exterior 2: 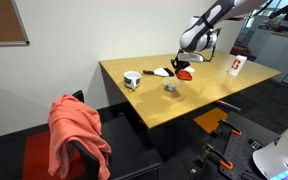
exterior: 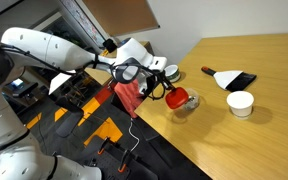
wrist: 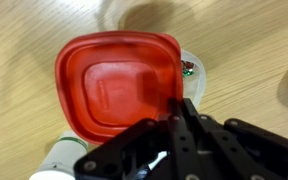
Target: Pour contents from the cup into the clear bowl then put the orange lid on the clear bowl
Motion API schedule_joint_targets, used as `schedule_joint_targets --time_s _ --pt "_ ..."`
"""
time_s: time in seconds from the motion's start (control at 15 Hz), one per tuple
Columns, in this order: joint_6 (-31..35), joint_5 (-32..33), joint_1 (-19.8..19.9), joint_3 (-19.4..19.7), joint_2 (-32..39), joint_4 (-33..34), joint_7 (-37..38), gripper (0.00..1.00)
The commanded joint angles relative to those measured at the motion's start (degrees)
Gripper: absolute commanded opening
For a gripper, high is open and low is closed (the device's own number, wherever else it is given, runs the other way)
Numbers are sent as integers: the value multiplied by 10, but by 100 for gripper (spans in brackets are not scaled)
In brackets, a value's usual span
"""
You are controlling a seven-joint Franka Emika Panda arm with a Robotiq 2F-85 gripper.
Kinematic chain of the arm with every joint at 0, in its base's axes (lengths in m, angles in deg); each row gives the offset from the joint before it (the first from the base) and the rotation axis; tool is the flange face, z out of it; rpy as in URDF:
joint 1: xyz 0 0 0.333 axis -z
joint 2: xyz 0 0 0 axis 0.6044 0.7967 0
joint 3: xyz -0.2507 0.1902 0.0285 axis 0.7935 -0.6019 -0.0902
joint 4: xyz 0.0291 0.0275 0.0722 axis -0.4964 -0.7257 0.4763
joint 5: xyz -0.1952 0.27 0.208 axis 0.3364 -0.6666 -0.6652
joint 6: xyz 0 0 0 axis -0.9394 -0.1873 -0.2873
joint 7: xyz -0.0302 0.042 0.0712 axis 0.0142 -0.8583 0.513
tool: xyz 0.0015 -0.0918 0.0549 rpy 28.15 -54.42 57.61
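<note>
My gripper is shut on the edge of the orange lid, a flat red-orange rounded square that fills the middle of the wrist view. In both exterior views the lid hangs well above the table under the gripper. The clear bowl sits on the table close beside and below the lid. A small round cup stands just behind the gripper. In the wrist view a pale round rim with a green speck peeks out past the lid's right edge; I cannot tell whether it is the bowl or the cup.
A plain white cup and a black flat tool lie further along the wooden table. A paper cup stands at the far end. An orange cloth hangs on a chair.
</note>
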Motion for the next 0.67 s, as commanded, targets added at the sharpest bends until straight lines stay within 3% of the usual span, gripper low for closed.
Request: schedule_joint_targets --time_s 0.0,0.2,0.27,0.6 --pt "-40 13 -21 12 8 27 43 2" --pt "-58 6 -13 -3 13 39 34 2" --pt "-33 5 -10 -3 9 23 29 7" --pt "-38 5 -10 -4 13 30 29 7"
